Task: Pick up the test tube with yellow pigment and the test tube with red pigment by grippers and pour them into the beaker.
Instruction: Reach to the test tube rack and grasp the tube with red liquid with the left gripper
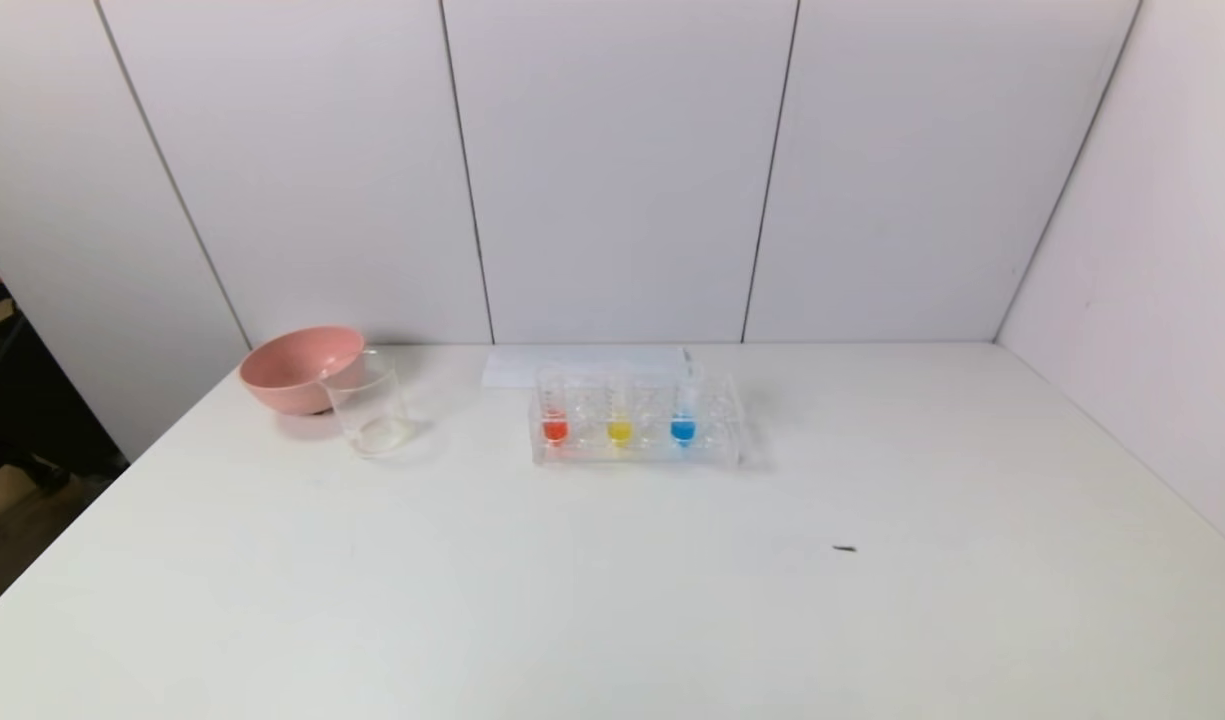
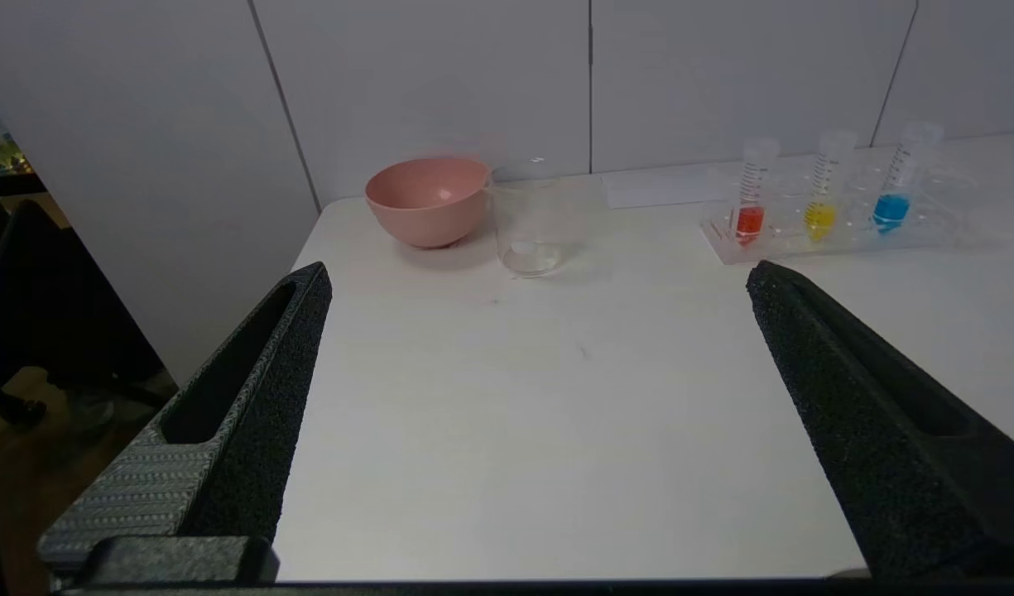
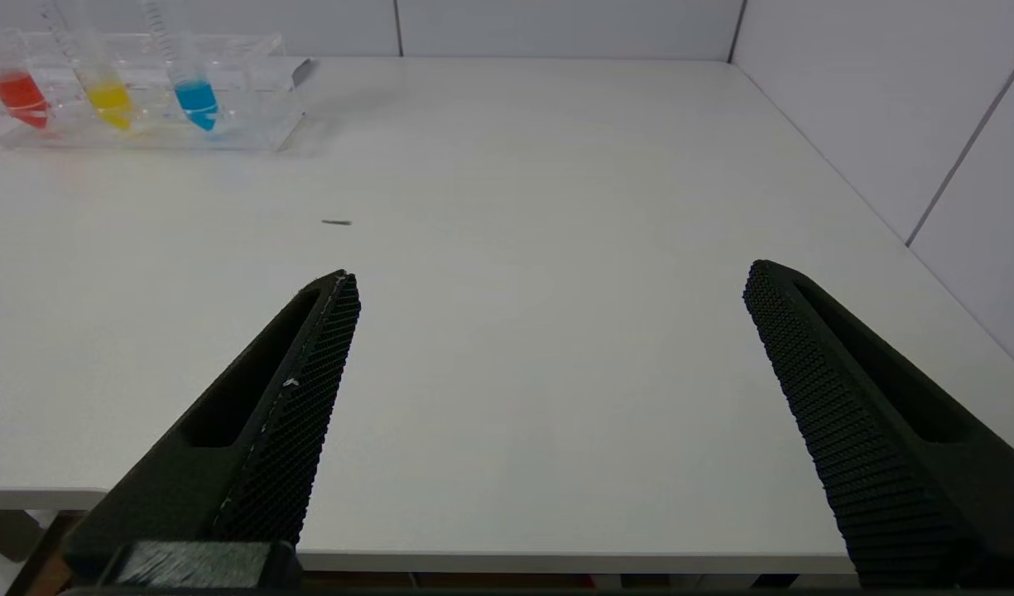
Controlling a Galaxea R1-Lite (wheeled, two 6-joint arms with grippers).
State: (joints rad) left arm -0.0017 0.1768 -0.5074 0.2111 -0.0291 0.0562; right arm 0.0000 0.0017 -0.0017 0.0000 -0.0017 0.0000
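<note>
White table (image 1: 612,600) backing onto panelled walls, bearing pink bowl (image 1: 300,368), beaker (image 1: 370,405) beside it, rack (image 1: 637,425) keeping red tube (image 1: 554,412) and yellow tube (image 1: 620,412) upright; left gripper (image 2: 535,277), right gripper (image 3: 548,277) spread wide, empty, well short.

Three tubes stand in one clear rack (image 1: 637,450) — one red (image 1: 554,412), one yellow (image 1: 620,415), one blue (image 1: 683,412). One beaker (image 1: 369,405) and one pink bowl (image 1: 299,368) sit on the table (image 1: 612,600), with one white paper (image 1: 582,366) behind the rack — and one small dark speck (image 1: 845,549).
</note>
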